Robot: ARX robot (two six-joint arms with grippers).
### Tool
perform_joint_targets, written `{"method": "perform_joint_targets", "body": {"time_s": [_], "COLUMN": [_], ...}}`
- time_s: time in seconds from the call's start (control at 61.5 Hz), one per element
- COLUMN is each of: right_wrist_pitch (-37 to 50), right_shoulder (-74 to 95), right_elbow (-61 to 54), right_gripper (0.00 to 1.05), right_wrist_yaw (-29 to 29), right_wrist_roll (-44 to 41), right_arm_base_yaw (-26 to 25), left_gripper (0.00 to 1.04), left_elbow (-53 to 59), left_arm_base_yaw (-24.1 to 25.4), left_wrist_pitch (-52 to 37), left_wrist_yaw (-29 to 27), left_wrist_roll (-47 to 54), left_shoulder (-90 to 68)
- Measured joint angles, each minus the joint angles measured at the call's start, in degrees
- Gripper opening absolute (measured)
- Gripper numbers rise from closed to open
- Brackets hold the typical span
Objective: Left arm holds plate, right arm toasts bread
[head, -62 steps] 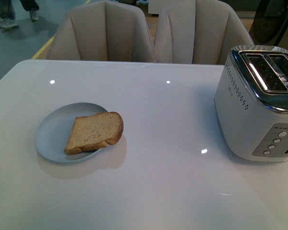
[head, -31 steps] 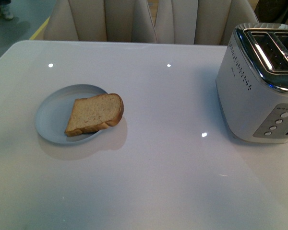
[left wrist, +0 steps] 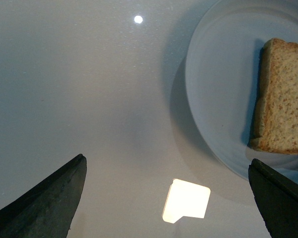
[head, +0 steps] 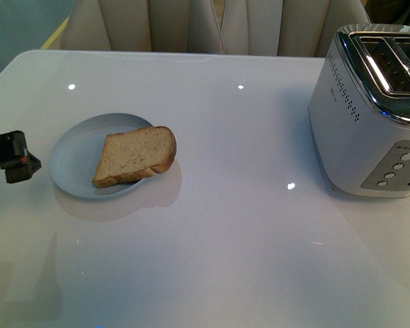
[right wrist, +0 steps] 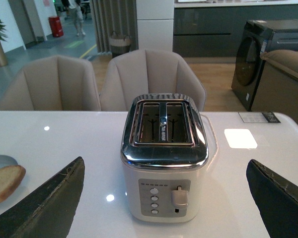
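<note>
From where I stand the whole business turns on the plate (head: pixel 72 160), which sits on the white table (head: pixel 225 239) over on the robot's left side, well apart from the toaster (head: pixel 369 116) on its right. The bread (head: pixel 135 156) lies flat across the plate's right half. Its long axis runs slantwise: the square end rests over the middle of the plate, and the rounded end pokes out past the rim on the side facing the toaster. The left gripper (head: pixel 14 156) is low over the table just off the plate's left edge, near it but not touching, so the bare left rim is the part closest to it. In its wrist view the two dark fingers sit far apart at the corners, jaws spread wide and holding nothing, with the plate's rim ahead and off toward one finger rather than centred between them. I'd say it needs to slide sideways toward the plate before it can pinch that rim. The right gripper (right wrist: pixel 166 166) doesn't show from the front. Its own camera shows its jaws equally wide and empty, looking square at the toaster's button face, both slots empty, the bread only just visible at the edge. So the left arm is plainly the nearer one to the plate, and the right has the longer reach across to the overhanging rounded end, which looks the easiest place to grasp
</note>
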State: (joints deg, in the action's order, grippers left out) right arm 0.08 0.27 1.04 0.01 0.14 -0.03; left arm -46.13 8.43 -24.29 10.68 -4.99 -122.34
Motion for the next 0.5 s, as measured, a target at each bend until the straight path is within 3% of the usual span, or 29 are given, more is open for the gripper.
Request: {"method": "perform_joint_targets", "body": {"time_s": [0.504], "right_wrist_pitch": [0.0], "right_shoulder": [0.0], "right_elbow": [0.0], "right_gripper": [0.96], "right_wrist_yaw": [0.0], "right_wrist_roll": [0.0], "right_arm_base_yaw": [0.0], "left_gripper": [0.98], "left_elbow": [-16.02], "left_arm_base_yaw": [-2.62], "left_wrist_pitch": [7.08], "left_wrist_yaw": [-0.2], "left_wrist_roll": [4.98], "left_shoulder": [-11.89]}}
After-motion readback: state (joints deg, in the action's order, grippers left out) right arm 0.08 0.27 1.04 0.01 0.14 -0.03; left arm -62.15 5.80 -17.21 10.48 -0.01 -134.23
